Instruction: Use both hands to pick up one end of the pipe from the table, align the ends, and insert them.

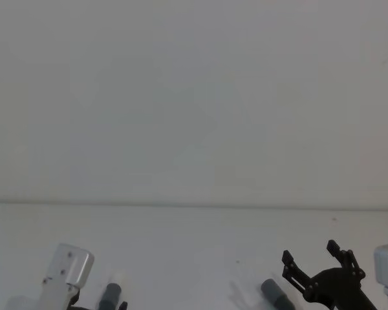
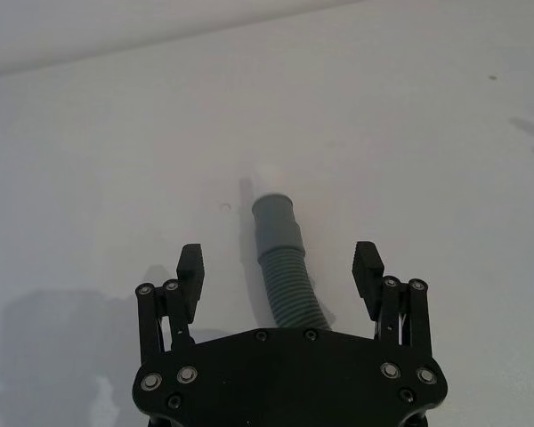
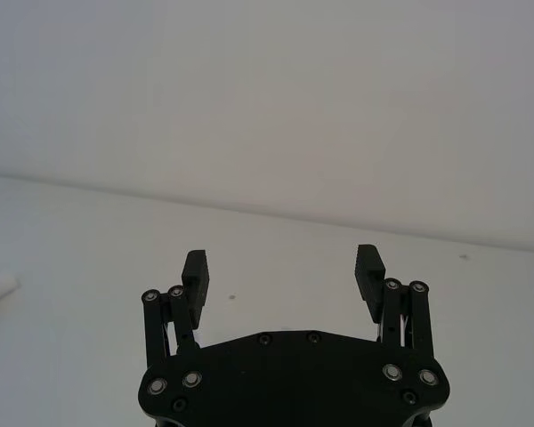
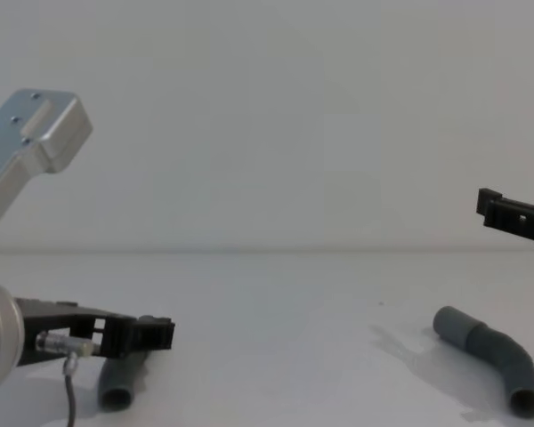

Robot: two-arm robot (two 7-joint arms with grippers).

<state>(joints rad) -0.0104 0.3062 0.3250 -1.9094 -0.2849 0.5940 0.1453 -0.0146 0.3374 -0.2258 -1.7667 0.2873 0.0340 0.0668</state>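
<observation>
Left gripper (image 2: pixel 279 260) hangs low over the table (image 4: pixel 276 302), fingers spread and empty, straddling the tipped piece (image 2: pixel 287 289). That piece lies flat on the table, and its long axis runs straight out from the palm, between the two fingers. A short drop and a squeeze across the ribs should catch it, I judge.

Right gripper (image 3: pixel 282 267) is also spread and empty, but it is held well above the table. The socket piece (image 4: pixel 489 349) lies on the table beneath it, a little toward the left gripper's side, so this arm has the longer way down.

The tipped piece is dark grey, with a ribbed body, a smooth collar and a whitish tip pointing away from the robot. The socket piece is dark grey and bent in the middle, and its smooth sleeve is turned toward the tipped piece. The two lie well apart on the table.
</observation>
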